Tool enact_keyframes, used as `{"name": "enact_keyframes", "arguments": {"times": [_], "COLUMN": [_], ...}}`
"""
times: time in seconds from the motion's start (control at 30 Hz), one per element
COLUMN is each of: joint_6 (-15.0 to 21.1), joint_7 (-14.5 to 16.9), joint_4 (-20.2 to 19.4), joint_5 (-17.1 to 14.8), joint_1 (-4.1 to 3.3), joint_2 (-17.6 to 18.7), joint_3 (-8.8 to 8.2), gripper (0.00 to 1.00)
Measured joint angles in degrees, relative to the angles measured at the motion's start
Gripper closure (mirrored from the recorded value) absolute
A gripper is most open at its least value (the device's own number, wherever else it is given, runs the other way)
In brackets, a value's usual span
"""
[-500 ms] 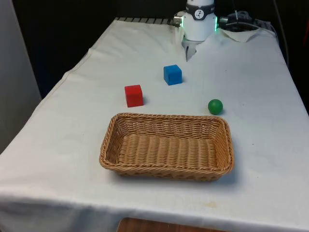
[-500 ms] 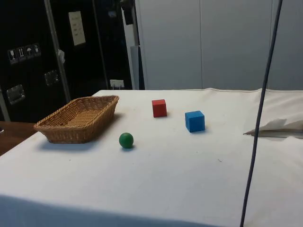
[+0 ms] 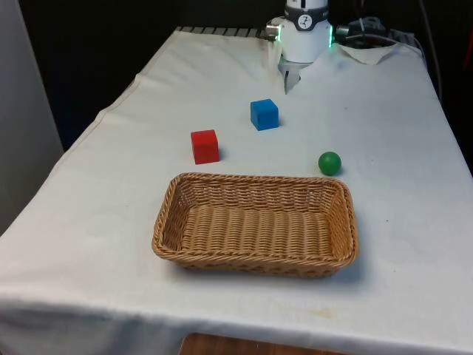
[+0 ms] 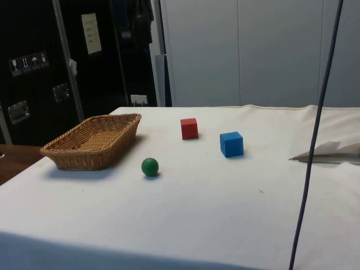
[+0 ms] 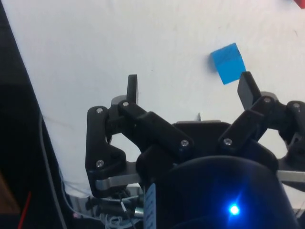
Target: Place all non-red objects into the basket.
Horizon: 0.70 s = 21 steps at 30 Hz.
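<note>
A wicker basket (image 3: 255, 225) (image 4: 93, 140) stands near the table's front edge. Behind it lie a red cube (image 3: 205, 146) (image 4: 189, 128), a blue cube (image 3: 264, 115) (image 4: 231, 144) and a green ball (image 3: 329, 163) (image 4: 149, 166), all on the white cloth and apart from each other. In the wrist view my gripper (image 5: 189, 88) hangs open high above the cloth, with nothing between its fingers (image 5: 131, 88). The blue cube (image 5: 229, 63) lies on the cloth well beyond the fingertips, near one finger's line.
The robot's white base (image 3: 305, 33) stands at the table's far end, with crumpled cloth (image 3: 369, 52) beside it. A dark cable (image 4: 315, 135) hangs down across the side view's right. Bare cloth surrounds the basket on all sides.
The hanging cable in the side view has shifted slightly to the right. The cubes, ball and basket have not moved.
</note>
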<state>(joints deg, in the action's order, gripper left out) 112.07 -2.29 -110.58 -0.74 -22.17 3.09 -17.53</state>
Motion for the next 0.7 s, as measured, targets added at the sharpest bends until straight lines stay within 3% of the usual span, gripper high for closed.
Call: {"name": "enact_keyframes", "arguments": {"times": [0.2,0.7], "joint_6": [3.6,9.3], "joint_7": [-1.0,-1.0], "joint_4": [-1.1,-0.7], "joint_5": [0.5,-0.1], "joint_1": [0.00,0.00], "joint_2": [1.3,8.1], "joint_3": [1.38,2.35], "gripper": [0.00,0.00]}}
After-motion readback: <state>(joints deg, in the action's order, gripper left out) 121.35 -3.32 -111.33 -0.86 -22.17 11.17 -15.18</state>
